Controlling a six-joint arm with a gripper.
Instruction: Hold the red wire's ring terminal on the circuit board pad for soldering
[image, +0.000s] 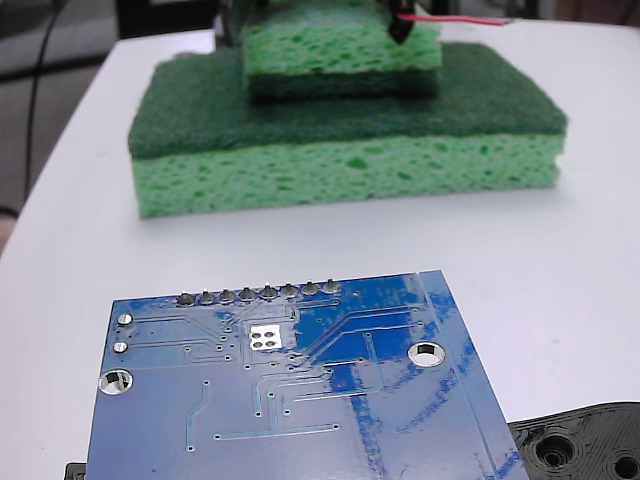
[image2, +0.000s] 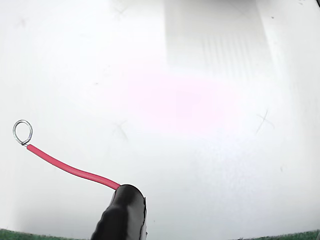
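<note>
Blue and glossy, the circuit board (image: 290, 385) fills the near edge of the white surface (image: 590, 250) in the fixed view, its row of grey solder points (image: 258, 294) along the board's far edge. A black plastic part (image: 585, 445) sits at the near right corner. Farther back, two green sponges (image: 345, 150) lie stacked near the far edge. Above them only a dark tip of the claw (image: 402, 25) shows, with the red wire (image: 455, 19) running level toward the right, well apart from the board. The ring is not visible here.

From the wrist view, the board is out of sight. The red wire (image2: 72, 170) leaves a black tip (image2: 122, 212) at the bottom and slants up-left, ending in the ring terminal (image2: 22, 132) over bare surface. Whether the claw is wide or narrow, I cannot tell.
</note>
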